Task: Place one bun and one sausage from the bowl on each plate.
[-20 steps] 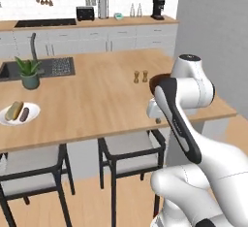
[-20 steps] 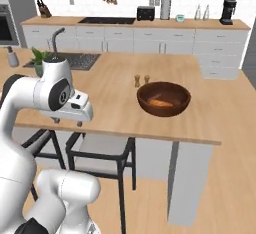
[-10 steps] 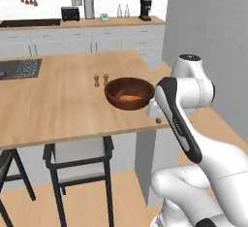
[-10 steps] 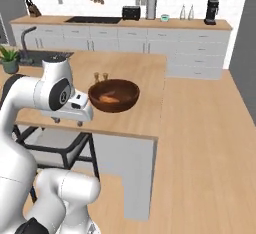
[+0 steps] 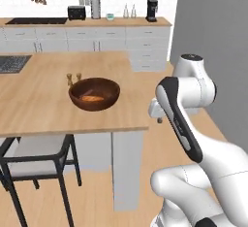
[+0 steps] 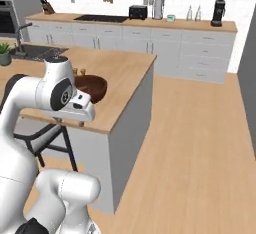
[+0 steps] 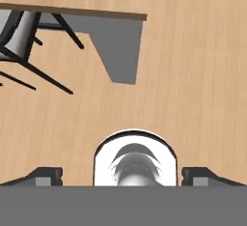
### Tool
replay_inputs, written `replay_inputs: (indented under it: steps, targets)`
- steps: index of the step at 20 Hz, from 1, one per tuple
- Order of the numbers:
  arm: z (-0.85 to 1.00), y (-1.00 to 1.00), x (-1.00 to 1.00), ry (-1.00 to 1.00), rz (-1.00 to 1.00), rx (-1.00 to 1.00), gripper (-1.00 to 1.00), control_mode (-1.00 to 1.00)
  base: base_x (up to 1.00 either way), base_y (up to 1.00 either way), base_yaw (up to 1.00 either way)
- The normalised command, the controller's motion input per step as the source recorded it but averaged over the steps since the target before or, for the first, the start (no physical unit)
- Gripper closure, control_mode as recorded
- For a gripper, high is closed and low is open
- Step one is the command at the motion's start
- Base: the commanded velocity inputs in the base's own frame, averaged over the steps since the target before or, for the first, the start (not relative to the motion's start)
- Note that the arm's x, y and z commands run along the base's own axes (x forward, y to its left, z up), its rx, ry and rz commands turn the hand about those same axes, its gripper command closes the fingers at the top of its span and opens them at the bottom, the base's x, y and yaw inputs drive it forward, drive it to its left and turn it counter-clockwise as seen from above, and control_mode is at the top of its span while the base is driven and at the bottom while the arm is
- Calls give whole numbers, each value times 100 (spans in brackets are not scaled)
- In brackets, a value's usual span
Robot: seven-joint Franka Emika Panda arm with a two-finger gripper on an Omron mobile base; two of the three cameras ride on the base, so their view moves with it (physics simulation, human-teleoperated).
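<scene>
The dark brown wooden bowl (image 5: 94, 93) stands on the island counter (image 5: 43, 109) near its right end, with something orange-brown lying inside that I cannot name. The bowl (image 6: 94, 86) is partly hidden by my arm in the right base view. My gripper (image 5: 158, 120) hangs to the right of the bowl, just off the counter's corner, pointing down. Its fingertips (image 7: 46, 175) stand wide apart, open and empty, over the wooden floor. In the right base view the gripper (image 6: 70, 123) hangs at the counter's front edge. The plates are out of view.
Two small shakers (image 5: 74, 78) stand just behind the bowl. A black-framed stool (image 5: 34, 159) sits under the island's front edge. The island's end panel (image 6: 131, 128) drops to open wood floor on the right. Back counters carry a toaster (image 5: 76, 12) and a coffee machine (image 5: 152, 4).
The whole picture has shifted: the base has driven to the right along the island. The arm holds the same pose, with the gripper open throughout.
</scene>
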Motion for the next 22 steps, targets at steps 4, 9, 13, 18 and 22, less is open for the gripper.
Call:
replay_inputs:
  steps: [4, 9, 13, 18, 22]
  targets:
    - [0, 0, 0, 0, 0, 0, -100, 100, 3, -100, 48]
    - [0, 0, 0, 0, 0, 0, -100, 100, 4, -93, 61]
    - [0, 0, 0, 0, 0, 0, -100, 100, 3, -83, 67]
    - [0, 0, 0, 0, 0, 0, -100, 100, 0, -82, 70]
    - [0, 0, 0, 0, 0, 0, -100, 100, 1, -84, 69]
